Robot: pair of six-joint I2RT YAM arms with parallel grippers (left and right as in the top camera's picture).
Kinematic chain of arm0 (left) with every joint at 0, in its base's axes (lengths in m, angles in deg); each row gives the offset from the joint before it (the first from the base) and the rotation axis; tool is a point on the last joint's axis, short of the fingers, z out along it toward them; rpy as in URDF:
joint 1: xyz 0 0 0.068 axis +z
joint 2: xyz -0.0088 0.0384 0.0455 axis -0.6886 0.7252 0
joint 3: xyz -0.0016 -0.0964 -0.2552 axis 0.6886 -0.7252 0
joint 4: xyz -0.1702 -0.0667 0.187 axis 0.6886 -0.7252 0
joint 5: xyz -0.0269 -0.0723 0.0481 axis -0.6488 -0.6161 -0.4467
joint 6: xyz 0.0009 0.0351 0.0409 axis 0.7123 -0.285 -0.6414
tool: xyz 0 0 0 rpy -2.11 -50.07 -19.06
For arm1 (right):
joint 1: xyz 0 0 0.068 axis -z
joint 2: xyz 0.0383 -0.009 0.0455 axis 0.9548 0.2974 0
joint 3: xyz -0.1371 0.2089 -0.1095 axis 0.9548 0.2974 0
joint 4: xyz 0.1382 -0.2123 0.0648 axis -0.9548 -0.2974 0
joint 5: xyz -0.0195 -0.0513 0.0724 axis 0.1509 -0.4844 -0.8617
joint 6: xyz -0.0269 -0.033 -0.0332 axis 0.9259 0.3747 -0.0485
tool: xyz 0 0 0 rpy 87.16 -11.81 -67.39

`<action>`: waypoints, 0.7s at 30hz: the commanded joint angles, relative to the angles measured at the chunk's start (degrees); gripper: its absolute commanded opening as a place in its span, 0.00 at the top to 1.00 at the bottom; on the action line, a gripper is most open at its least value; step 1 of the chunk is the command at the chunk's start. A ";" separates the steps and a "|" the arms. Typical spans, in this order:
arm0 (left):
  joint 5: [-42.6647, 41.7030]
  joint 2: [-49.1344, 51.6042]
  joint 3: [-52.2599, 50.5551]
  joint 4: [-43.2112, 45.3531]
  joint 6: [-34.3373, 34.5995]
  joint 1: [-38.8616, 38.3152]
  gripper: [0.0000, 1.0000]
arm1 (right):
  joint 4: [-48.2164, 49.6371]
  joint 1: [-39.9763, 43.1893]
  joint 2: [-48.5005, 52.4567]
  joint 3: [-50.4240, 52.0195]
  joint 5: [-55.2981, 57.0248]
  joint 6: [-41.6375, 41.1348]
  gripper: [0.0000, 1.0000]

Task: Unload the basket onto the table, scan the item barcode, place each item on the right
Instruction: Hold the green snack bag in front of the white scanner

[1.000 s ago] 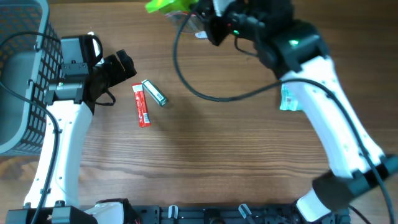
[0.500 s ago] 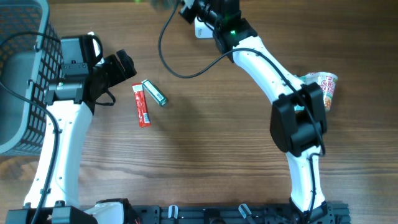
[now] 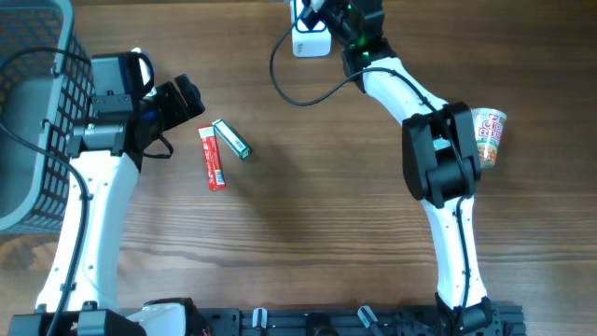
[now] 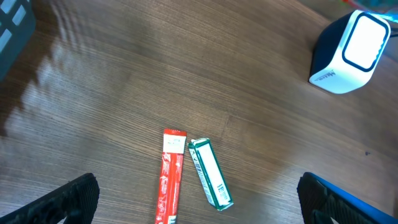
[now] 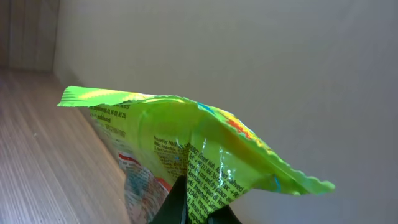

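Left pincer [image 3: 179, 101] hangs wide apart at upper left, holding nothing, next to the basket [image 3: 28, 112]. Red stick [image 3: 213, 157] and green box [image 3: 231, 138] lie just right of it. Scanner [image 3: 311, 39] is top centre. Right pincer [image 5: 194, 210] is clamped on a green packet [image 5: 186, 143] up at the top edge.

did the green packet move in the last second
Yes. The green packet was at the overhead's top edge, left of the scanner; now it has gone off the top of that view, pinched in the right gripper.
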 commanded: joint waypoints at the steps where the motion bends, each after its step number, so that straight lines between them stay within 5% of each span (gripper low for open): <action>1: 0.37 0.17 0.17 0.15 -0.31 0.22 0.00 | 3.87 0.52 1.20 -1.53 -3.21 -6.45 0.96; 21: 0.37 0.17 0.17 0.15 -0.31 0.22 0.00 | 6.34 1.31 6.08 -1.53 -6.95 -12.39 0.96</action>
